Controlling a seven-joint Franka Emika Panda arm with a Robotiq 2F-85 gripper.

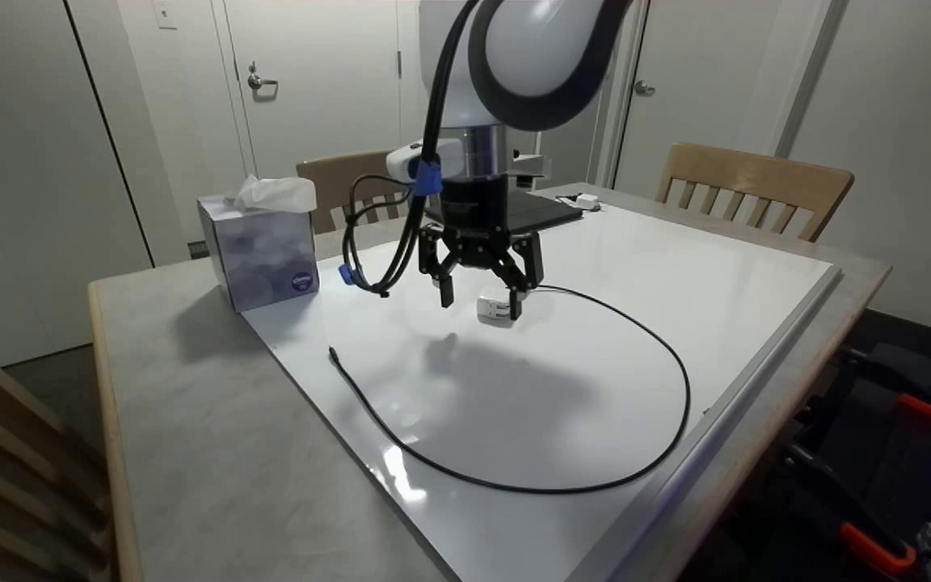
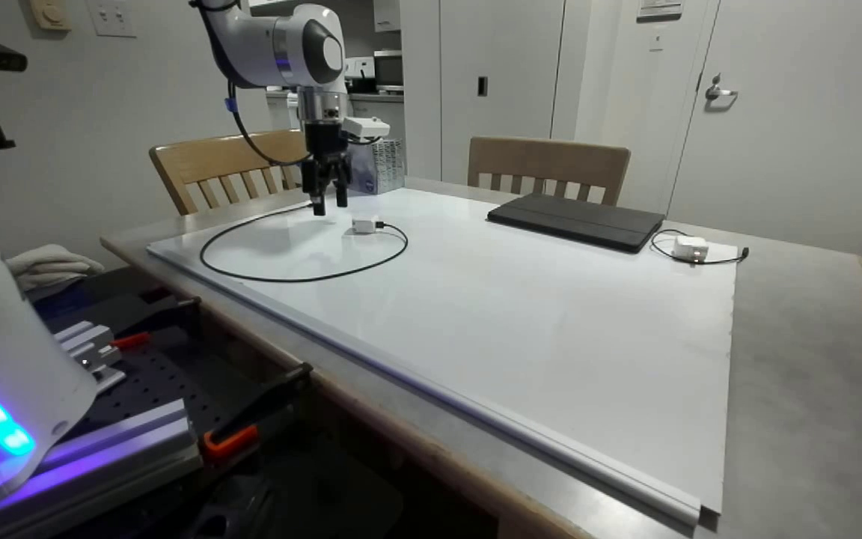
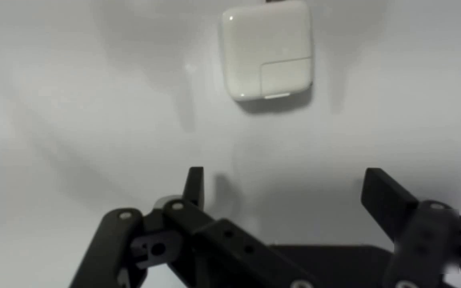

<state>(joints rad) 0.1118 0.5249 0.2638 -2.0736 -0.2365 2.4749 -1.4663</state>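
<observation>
jaws stand spread and empty over the whiteboard (image 2: 513, 337); on their far side in the wrist view lies the charger (image 3: 266, 48), cable (image 1: 550, 491) plugged in. lowering askew could knock it; snagging the cable could drag it.

The worktop (image 1: 191, 420) is grey and wood-edged. A white board (image 2: 521, 322) lies flat on it. The board carries a white power adapter (image 3: 266, 44) with a black cable (image 1: 546, 491) plugged in and laid in a wide curve. A tissue box (image 1: 271, 255), a black flat case (image 2: 577, 219) and a second white adapter (image 2: 691, 248) sit at its edges.
</observation>
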